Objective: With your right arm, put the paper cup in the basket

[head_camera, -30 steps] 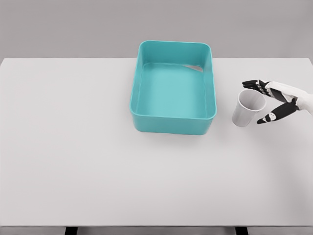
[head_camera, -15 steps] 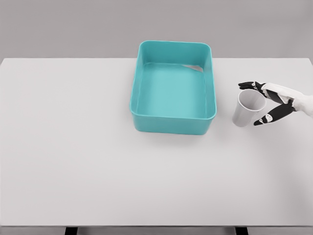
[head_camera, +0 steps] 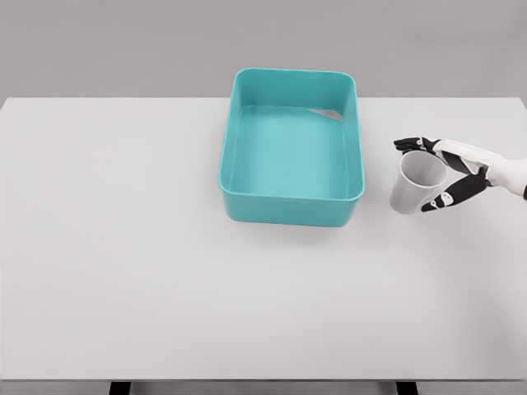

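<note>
Black fingers [head_camera: 412, 144] flank tapered paper cup [head_camera: 416, 183].

Basket [head_camera: 291, 206] is a solid teal, paper cup [head_camera: 416, 183] is plain white with a greyish inside, right hand [head_camera: 449, 169] is white with black fingers [head_camera: 409, 144], all on a plain white table [head_camera: 165, 271].

The basket [head_camera: 291, 148] sits on the table [head_camera: 123, 247], toward its far edge, a little right of the middle. The paper cup [head_camera: 416, 183] lies just right of the basket, with the right hand [head_camera: 449, 169] at its right side.
</note>
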Motion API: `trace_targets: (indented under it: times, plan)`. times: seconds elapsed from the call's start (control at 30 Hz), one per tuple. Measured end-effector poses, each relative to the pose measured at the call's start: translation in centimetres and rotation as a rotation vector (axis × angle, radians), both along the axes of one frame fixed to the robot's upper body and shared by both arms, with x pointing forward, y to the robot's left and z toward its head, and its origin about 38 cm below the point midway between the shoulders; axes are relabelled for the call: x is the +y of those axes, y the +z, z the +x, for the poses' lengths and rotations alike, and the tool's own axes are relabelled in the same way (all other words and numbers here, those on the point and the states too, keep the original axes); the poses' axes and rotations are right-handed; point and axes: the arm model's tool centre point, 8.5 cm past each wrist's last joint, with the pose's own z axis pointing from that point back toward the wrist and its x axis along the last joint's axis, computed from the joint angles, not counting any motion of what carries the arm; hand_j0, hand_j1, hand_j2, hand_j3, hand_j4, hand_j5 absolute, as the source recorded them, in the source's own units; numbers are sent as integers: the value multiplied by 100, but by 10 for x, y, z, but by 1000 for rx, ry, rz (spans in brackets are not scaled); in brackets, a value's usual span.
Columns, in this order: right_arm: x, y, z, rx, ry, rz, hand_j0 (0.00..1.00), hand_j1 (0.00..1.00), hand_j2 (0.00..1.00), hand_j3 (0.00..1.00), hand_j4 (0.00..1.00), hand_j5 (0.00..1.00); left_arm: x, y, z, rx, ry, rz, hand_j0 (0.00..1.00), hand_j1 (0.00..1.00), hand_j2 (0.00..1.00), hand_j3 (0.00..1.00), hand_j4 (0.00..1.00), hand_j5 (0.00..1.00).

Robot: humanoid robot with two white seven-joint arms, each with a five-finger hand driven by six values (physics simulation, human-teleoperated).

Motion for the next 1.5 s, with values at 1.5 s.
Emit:
trace_targets:
  times: [1.5]
  plan:
    - [-4, 34, 8, -102, -14, 78, 79, 79, 79, 79, 79, 79, 0, 0, 0, 0, 0, 0, 100, 100, 100, 100, 100, 100]
